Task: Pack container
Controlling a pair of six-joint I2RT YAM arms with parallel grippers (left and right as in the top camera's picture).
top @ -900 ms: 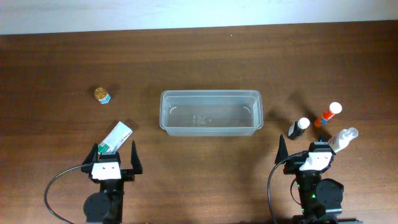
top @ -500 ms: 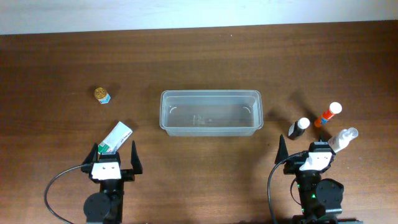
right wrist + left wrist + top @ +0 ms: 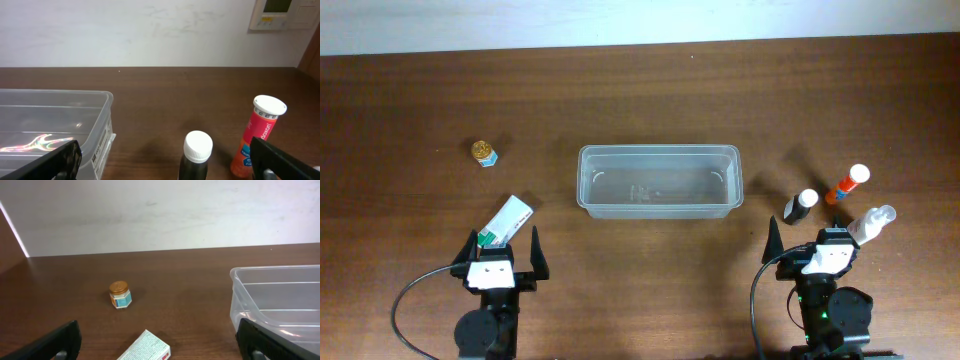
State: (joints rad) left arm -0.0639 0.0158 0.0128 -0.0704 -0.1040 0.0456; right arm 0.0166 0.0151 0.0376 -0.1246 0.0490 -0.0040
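The left pincer (image 3: 504,240) stands spread wide, gripping nothing. The near end of a white-and-green carton (image 3: 507,220) lies flat between its fingers. Farther out on the dark wooden worktop (image 3: 660,80) sits a small gold-lidded jar (image 3: 484,153), upright. The right pincer (image 3: 811,238) is likewise open and holds nothing. Just ahead of it stand a black bottle with a white cap (image 3: 800,205) and an orange tube (image 3: 848,184), with a clear spray bottle (image 3: 873,222) beside its right finger. The container (image 3: 660,150) rests mid-worktop, between the two groups and well apart from both pincers.
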